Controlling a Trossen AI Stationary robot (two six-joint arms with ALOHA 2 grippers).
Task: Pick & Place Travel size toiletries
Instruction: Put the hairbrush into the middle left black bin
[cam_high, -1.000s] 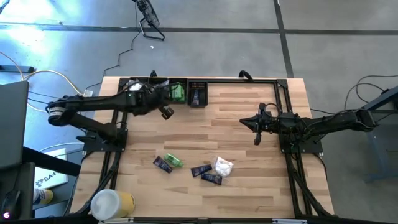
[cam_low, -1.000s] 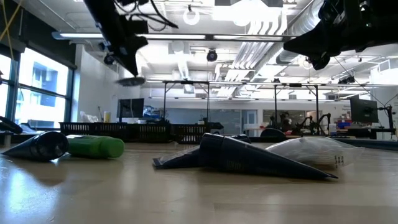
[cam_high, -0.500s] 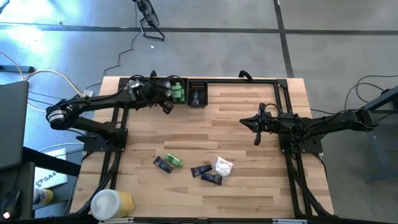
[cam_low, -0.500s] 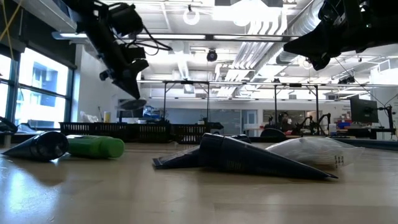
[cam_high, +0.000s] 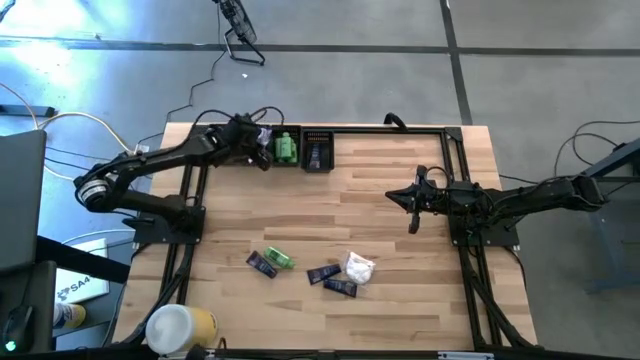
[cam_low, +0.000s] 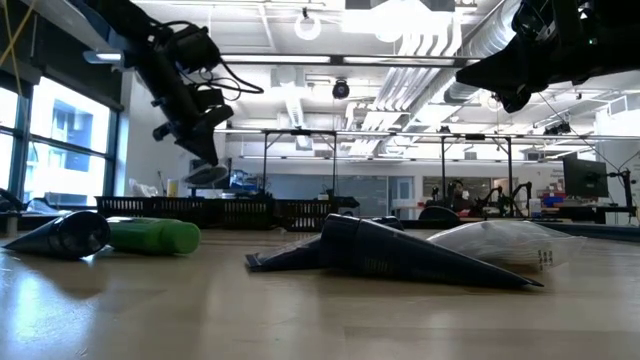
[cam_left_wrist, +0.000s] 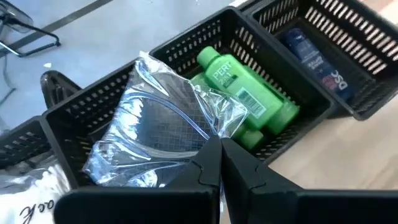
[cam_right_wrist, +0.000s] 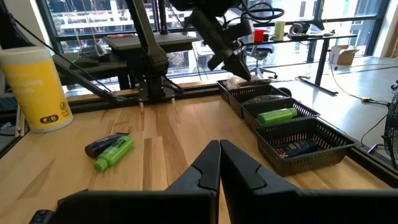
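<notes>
In the front half of the table, left of centre, a green bottle lies against a dark sachet. Two more sachets sit touching a white wrapped packet, so a grab there could drag a neighbour or pinch two at once. The white-and-yellow cylinder stands at the front left corner, clear of them. Mid-table on the right, the right gripper hangs clenched and empty, well apart from everything. At the far edge the left gripper is clamped on what looks like a corner of a clear plastic-wrapped packet, held over the black basket where another green bottle already lies. The film looks slippery, so it may slide out early. Released here, it could catch on the basket wall or drape over that bottle.
</notes>
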